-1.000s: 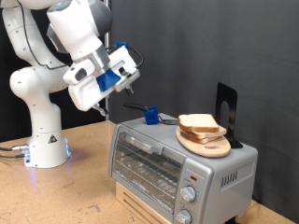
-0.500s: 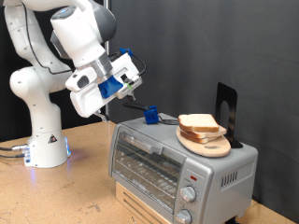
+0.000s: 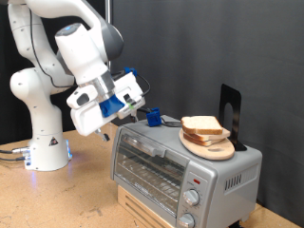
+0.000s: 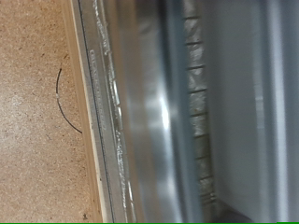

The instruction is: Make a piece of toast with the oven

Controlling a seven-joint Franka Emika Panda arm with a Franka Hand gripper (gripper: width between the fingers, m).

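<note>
Above the oven (image 3: 180, 166) door hovers the end effector (image 3: 122, 116).

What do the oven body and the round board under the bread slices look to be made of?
The oven looks like brushed silver-grey metal: it shows a dull sheen, with bright streaks in the wrist view, and its door has a glass window. The round board looks like pale unfinished wood, matte tan, holding the bread slices.

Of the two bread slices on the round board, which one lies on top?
The upper slice lies on top, its pale face fully visible; the lower slice shows only its edge beneath it, on the wooden board.
</note>
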